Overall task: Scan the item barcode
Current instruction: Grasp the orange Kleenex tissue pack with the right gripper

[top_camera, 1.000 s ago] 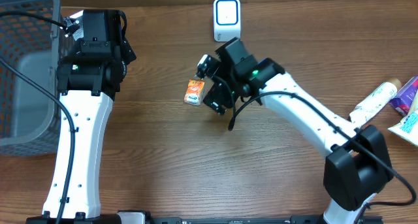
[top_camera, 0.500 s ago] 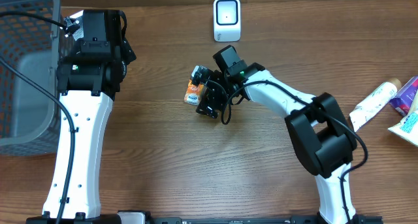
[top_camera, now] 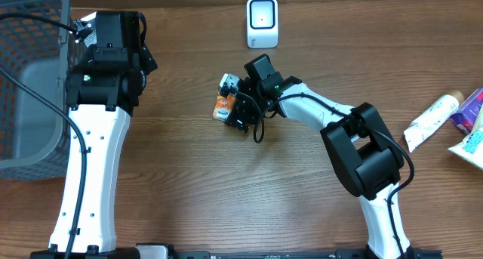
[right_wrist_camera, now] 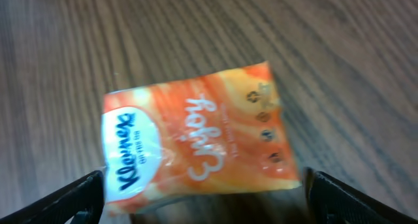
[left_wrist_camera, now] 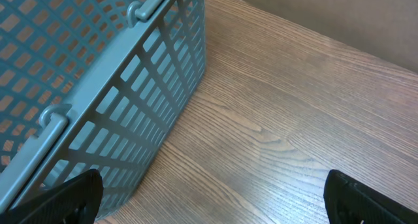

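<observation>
Straddling the orange tissue pack, right claw spread wide

Mock shop checkout on a wood-grain table: grey plastic shopping basket at one end, small white scanner unit at the far edge, Kleenex tissue pack, packaged goods at the other end.

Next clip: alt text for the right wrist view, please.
An orange Kleenex tissue pack lies flat on the wooden table, its white logo end to the left. The right gripper is open above it, with its dark fingertips showing at the frame's two lower corners.
</observation>
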{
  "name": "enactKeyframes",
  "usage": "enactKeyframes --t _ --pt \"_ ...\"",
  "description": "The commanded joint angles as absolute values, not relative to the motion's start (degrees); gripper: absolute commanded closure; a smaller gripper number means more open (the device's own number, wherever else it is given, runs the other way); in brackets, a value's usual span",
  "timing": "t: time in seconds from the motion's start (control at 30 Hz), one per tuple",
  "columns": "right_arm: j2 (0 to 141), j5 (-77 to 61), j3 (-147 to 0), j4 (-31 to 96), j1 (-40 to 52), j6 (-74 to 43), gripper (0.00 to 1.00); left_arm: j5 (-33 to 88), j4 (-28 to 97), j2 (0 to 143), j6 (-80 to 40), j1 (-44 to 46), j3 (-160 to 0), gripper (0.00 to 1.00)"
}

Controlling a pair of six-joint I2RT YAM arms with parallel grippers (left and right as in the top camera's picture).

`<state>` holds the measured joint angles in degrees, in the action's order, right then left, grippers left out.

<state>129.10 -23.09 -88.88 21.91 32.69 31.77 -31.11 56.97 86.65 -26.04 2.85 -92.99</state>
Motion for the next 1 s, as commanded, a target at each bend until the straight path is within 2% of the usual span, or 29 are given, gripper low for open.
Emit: enactKeyframes --t 0.0,0.97 --pt "131.31 -20.12 -89.17 21.04 32.32 31.83 0.00 -31.88 56.75 86.89 -27.05 2.63 -92.99 0.00" --pt "133.12 -27.51 -89.17 19.77 32.16 36.27 0.00 -31.88 56.75 86.89 -27.05 2.63 -92.99 0.00"
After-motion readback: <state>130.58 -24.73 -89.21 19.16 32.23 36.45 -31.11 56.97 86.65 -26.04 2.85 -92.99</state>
